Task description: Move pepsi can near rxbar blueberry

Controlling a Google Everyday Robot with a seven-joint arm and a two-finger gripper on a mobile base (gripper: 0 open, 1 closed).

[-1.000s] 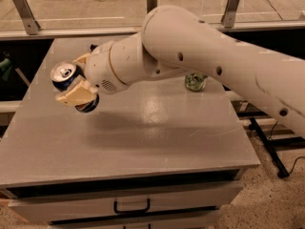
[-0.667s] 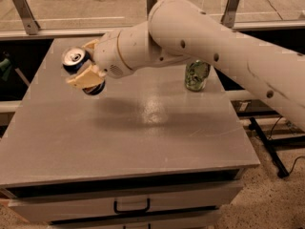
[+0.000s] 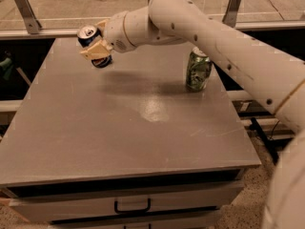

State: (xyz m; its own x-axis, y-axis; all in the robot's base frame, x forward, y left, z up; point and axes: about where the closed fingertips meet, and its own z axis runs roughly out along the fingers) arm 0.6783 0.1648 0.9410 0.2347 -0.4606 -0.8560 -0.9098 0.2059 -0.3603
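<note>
- The bench (image 3: 133,128) fills most of your view. Its wide grey top gives you plenty of flat surface to set a can down on.
- The arm (image 3: 214,37) comes in from the right edge and stretches along the far side toward the far left corner. It is held high, probably so it passes above the green can instead of knocking it.
- The green can (image 3: 198,70) stands upright near the far right edge, under the arm. It is not your can, so leave it alone.
- The pepsi can (image 3: 89,33) is held off the surface over the far left corner. It is tilted, with its silver top leaning left and its blue base lower and to the right.
- The gripper (image 3: 96,46) is at that same far left corner. Its tan fingers (image 3: 93,50) are clamped across the middle of the pepsi can, and that mid-body grip looks chosen to keep the can from slipping while tilted.
- The blueberry bar does not show anywhere. It may be behind the arm or out of view, so find it before you lower anything.
</note>
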